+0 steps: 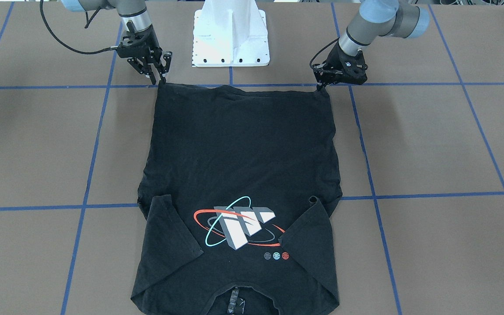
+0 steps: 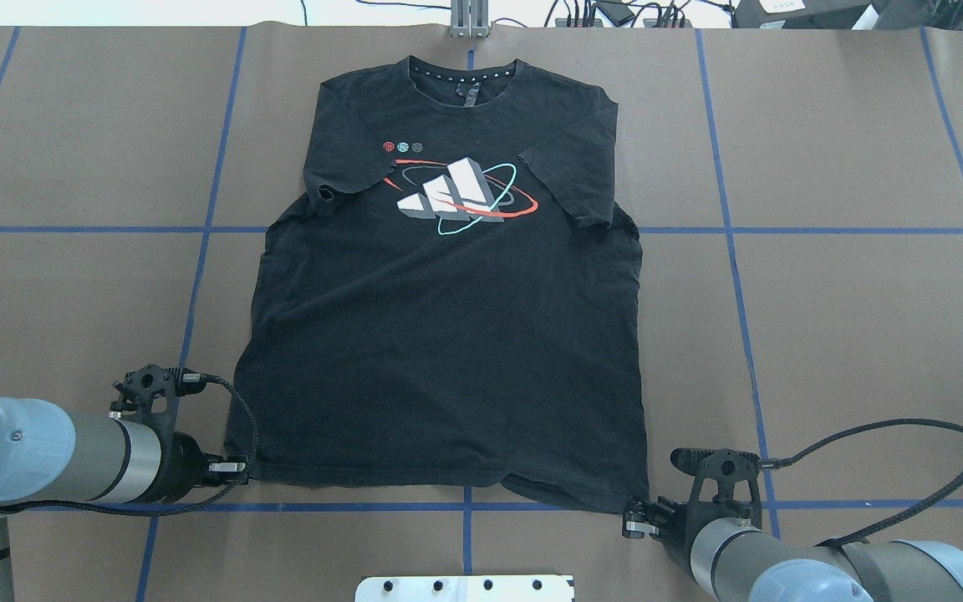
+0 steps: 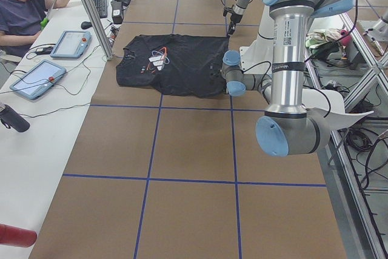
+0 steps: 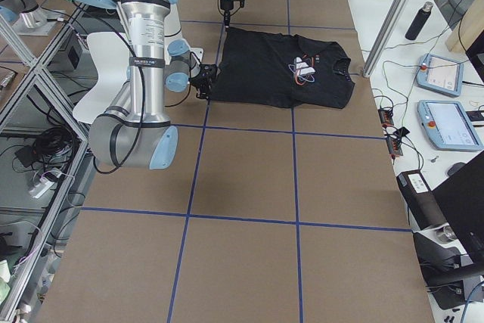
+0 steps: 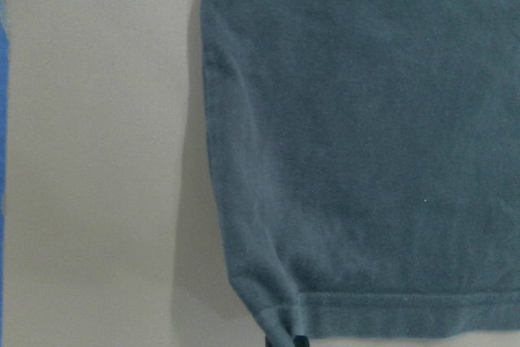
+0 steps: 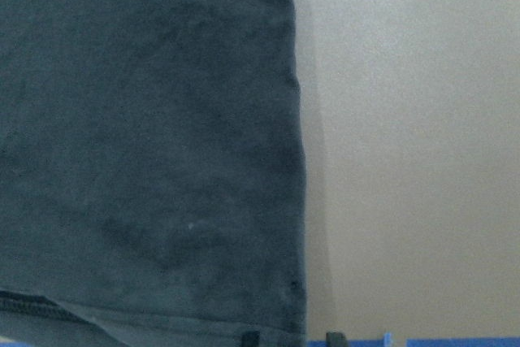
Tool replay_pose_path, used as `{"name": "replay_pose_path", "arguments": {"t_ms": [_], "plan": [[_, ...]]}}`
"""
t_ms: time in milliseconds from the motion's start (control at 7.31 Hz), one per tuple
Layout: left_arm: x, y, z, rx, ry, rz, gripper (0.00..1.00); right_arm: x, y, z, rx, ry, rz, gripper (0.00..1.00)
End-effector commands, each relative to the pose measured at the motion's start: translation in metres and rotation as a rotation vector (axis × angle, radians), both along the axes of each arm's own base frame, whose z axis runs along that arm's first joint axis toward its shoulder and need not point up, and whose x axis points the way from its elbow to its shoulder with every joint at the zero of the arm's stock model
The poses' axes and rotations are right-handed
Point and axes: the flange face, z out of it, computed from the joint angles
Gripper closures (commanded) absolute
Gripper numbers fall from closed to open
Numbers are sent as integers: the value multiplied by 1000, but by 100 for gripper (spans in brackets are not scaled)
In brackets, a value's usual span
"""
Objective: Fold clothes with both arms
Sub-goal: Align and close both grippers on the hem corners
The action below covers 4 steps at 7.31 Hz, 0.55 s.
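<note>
The black T-shirt (image 1: pixel 243 153) lies flat on the brown table, print up, collar away from me, with both sleeves folded inward over the chest. It also shows in the overhead view (image 2: pixel 448 334). My left gripper (image 2: pixel 235 470) sits low at the hem's left corner and looks shut on it. The left wrist view shows the cloth (image 5: pixel 366 119) bunching toward one fingertip (image 5: pixel 296 340). My right gripper (image 2: pixel 630 522) is at the hem's right corner. In the right wrist view, two separated fingertips (image 6: pixel 252 337) straddle the shirt's side edge (image 6: pixel 296 201), so it reads as open.
The white pedestal base (image 1: pixel 230 35) stands between the arms, just behind the hem. Blue tape lines (image 2: pixel 732 230) grid the table. An operator (image 3: pixel 24 4) sits at a side bench with tablets (image 3: pixel 66 43) beyond the collar end.
</note>
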Motion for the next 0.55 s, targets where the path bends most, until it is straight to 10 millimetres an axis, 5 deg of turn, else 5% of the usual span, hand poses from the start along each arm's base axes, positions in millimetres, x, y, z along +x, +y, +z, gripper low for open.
{"name": "replay_pose_path", "arguments": {"t_ms": [0,410], "plan": [[0,0,-1,0,1,0,100,1,-3,1,2,4,4,61],[0,0,0,-1,0,1,100,-14,-3,0,2,3,5,60]]}}
